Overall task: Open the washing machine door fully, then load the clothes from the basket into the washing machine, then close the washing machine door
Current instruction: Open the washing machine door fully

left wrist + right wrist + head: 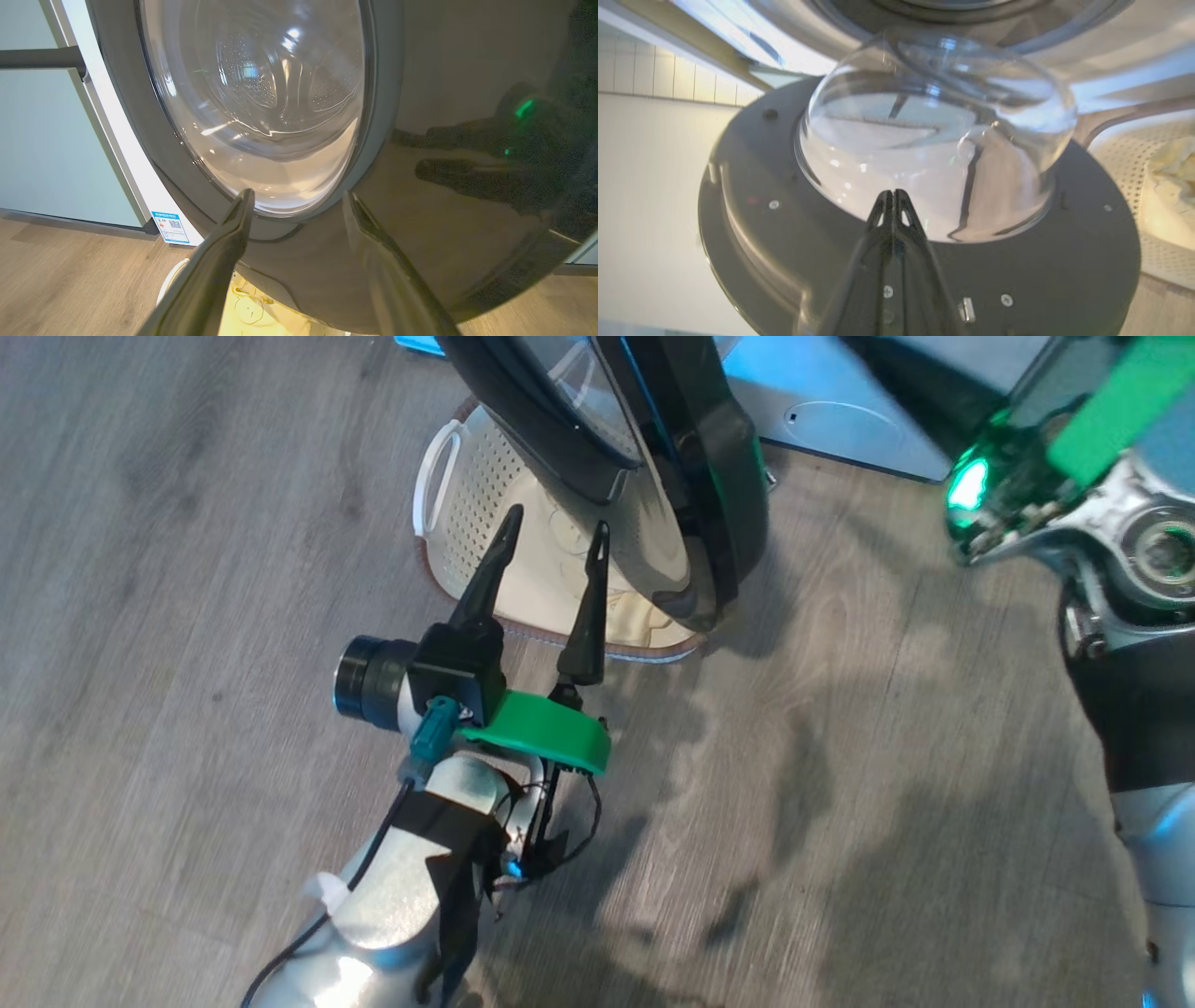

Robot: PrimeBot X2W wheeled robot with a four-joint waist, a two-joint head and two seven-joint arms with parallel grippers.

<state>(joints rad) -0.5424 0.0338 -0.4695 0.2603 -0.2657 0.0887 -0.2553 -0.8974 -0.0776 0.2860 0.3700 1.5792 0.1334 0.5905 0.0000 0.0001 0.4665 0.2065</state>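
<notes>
Head view gives me the washing machine (840, 425) at the top, its white front with the round flap, and the washing machine door (724, 495) swung out from it, black rim hanging over the basket (467, 513) on the floor. I'd call the door partly open, not fully: it stands across the basket rather than clear of it. The clothes (644, 616) lie in the basket, pale yellow, so loading hasn't begun and closing comes last. My left gripper (557, 523) is spread wide and empty, fingers pointing toward the door's outer lower rim above the basket. My right gripper (893, 200) is clenched on nothing, fingers pressed together, aimed at the door's inner face just below the glass dome; whether the tips touch it I cannot tell. I judge we're in the first step, with the swing to finish.
</notes>
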